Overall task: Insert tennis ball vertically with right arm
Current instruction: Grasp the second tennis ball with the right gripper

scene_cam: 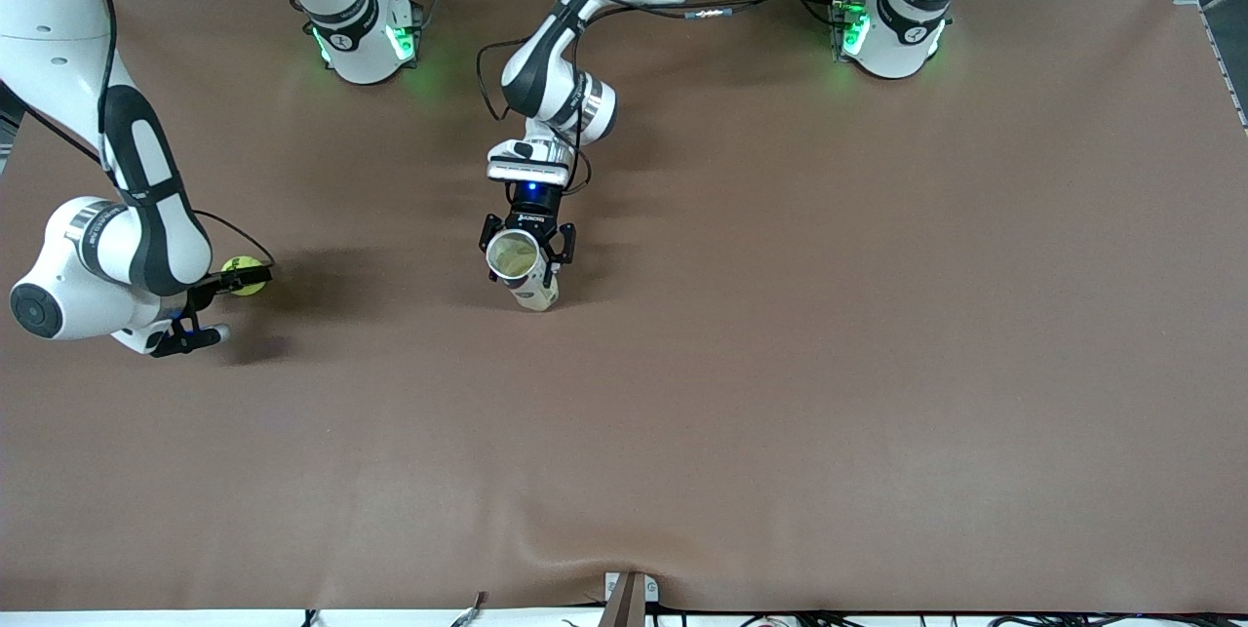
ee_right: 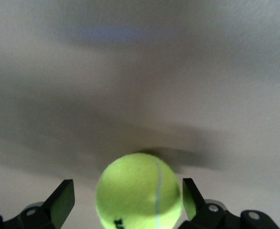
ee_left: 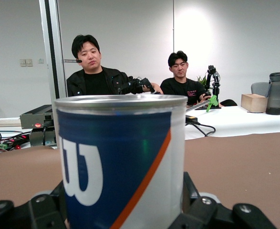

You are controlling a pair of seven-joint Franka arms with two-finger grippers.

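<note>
Yellow-green tennis ball [ee_right: 139, 191] lies on brown table [scene_cam: 780, 364] at the right arm's end — right gripper [scene_cam: 216, 307] straddles it, jaws apart, not touching. Left gripper [scene_cam: 526, 247] mid-table, jaws clamped on upright open can [ee_left: 120, 162].

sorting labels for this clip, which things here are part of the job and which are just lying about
Part of the job:
- tennis ball, between the open fingers of the right gripper
- can, upright in the left gripper, mouth up

Just lying about:
- nothing else on the table
</note>
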